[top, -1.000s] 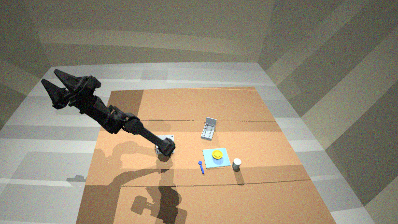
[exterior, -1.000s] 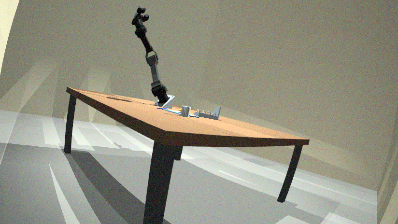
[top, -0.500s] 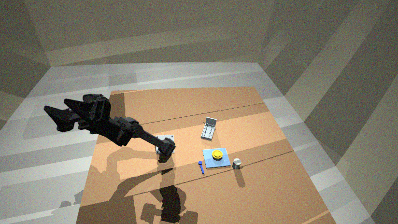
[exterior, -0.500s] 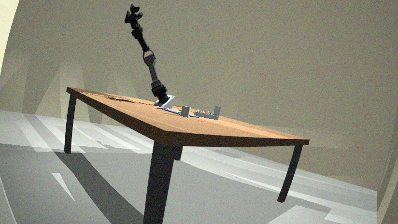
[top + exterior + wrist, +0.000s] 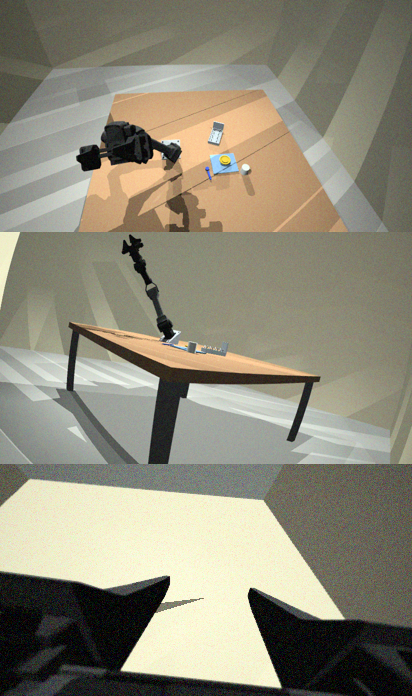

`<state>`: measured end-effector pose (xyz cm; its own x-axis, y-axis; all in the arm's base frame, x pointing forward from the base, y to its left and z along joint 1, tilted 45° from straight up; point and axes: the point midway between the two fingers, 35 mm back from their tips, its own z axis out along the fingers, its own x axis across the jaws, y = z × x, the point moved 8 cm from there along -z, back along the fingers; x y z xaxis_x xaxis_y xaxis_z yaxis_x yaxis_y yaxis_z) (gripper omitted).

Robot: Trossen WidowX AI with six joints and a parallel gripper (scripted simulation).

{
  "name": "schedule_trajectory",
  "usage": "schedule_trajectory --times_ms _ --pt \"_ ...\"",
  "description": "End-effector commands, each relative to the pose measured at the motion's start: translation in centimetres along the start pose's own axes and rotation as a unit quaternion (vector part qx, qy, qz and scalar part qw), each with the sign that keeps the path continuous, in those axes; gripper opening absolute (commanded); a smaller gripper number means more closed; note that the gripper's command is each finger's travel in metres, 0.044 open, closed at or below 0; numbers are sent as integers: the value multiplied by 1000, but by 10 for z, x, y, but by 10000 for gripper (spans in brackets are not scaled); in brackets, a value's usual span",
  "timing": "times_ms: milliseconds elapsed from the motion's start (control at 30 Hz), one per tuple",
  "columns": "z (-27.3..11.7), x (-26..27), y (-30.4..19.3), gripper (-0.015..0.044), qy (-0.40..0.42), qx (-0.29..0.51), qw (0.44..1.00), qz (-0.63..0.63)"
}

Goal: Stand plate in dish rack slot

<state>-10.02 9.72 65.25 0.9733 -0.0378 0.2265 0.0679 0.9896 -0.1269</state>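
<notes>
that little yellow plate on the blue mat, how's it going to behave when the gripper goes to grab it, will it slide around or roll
The yellow plate looks small, rigid and shallow, so it probably won't flex. Lying flat on the blue mat, only its thin rim offers a grip, so it may skid if nudged. Being round, it could roll on edge once stood up, unless the dish rack rails catch it.
</notes>
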Motion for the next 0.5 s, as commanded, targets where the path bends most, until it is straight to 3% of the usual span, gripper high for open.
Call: schedule_trajectory --times_ms 0,467 --pt "-5 29 -31 400 43 54 997 26" --pt "-29 74 -82 400 108 175 977 57"
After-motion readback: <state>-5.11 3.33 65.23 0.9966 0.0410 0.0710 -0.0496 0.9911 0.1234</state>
